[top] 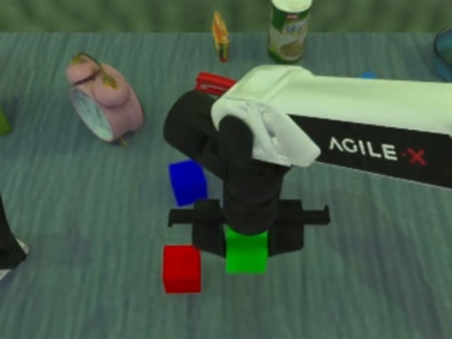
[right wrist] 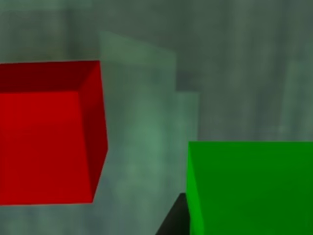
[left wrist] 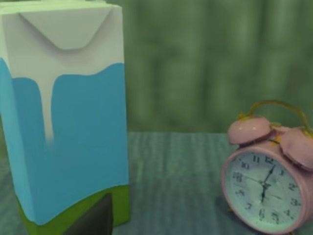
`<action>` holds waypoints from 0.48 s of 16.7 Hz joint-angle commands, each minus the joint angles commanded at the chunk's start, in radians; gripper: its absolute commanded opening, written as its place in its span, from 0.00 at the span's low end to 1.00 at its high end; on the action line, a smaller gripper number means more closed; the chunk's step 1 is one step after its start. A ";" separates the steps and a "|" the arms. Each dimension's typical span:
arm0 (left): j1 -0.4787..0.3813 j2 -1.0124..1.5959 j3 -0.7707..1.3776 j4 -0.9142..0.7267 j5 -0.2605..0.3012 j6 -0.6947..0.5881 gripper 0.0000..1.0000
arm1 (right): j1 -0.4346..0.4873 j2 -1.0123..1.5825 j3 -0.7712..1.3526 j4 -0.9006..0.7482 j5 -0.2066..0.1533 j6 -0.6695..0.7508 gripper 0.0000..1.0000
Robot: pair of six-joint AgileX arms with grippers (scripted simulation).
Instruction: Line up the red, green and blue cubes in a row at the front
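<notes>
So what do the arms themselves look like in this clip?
The right arm has a glossy white shell with a black panel lettered AGILE and a red X, black wrist segments, and a black right gripper on a wide crossbar. The left arm shows only a black-and-white sliver at the table's left edge.

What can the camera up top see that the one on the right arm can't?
Only the top view shows the blue cube, the pink alarm clock, the can and the right arm's gripper reaching over the green cube. Only the right wrist view shows, close up, the strip of table between two cubes. Both show the red cube and green cube.
</notes>
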 joint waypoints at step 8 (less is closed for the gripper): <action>0.000 0.000 0.000 0.000 0.000 0.000 1.00 | 0.007 0.057 -0.116 0.172 0.001 0.002 0.00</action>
